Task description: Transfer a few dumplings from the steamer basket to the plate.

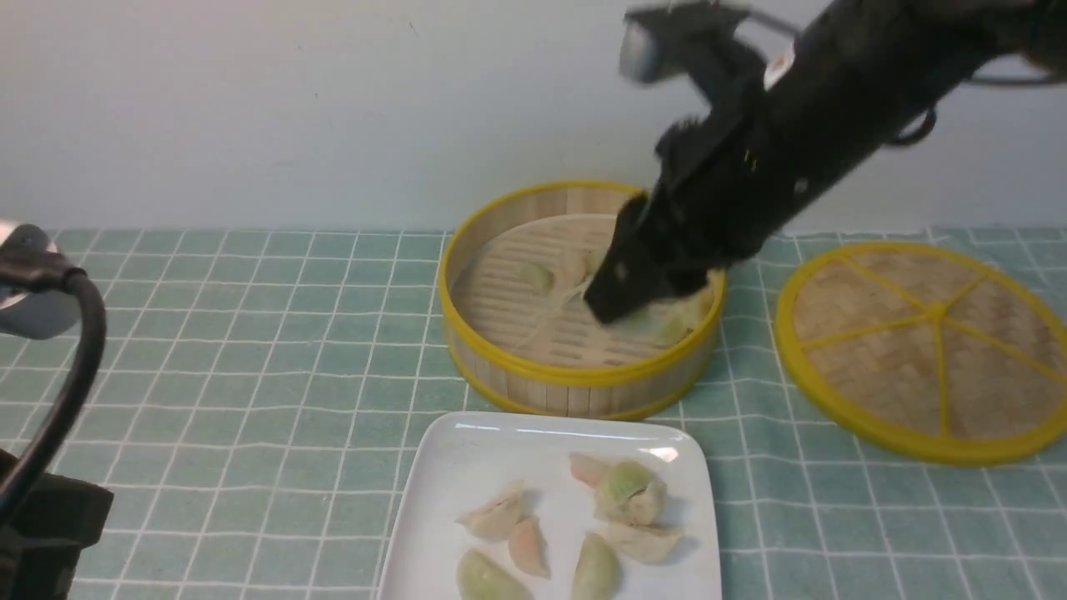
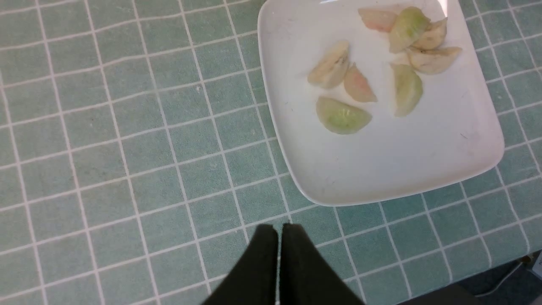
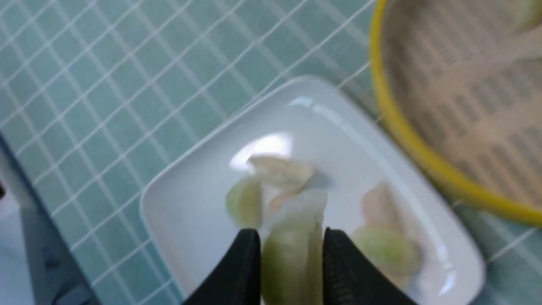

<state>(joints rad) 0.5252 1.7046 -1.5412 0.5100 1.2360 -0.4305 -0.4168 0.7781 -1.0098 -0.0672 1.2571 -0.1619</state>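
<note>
Right wrist view shows you your right gripper [image 3: 291,234] pinching a green dumpling [image 3: 295,212]. Its two black fingers [image 3: 247,262] stand a little apart, and the dumpling fills the gap between them. That picture is blurry.

In the front view, the gripper's tip hangs high up, seen against the steamer basket [image 1: 575,379], near the middle of its floor. One more dumpling [image 1: 538,275] lies at 10 o'clock from the tip. A few more [image 1: 667,329] lie at 4 o'clock, by the wall.

Your left gripper [image 2: 278,231] is closed tight with nothing in it. It hangs over the green checked cloth [image 2: 127,148], near a corner of the plate [image 2: 381,169].

The plate sits at 6 o'clock from the basket, just beside it. Several dumplings [image 2: 341,116] lie on it, green, pink and beige. Some of them touch each other. The flat woven lid [image 1: 925,350] lies at 3 o'clock from the basket.

A small white sticker [image 1: 779,67] shows on your right arm [image 1: 834,108], but it is too blurry to read.
</note>
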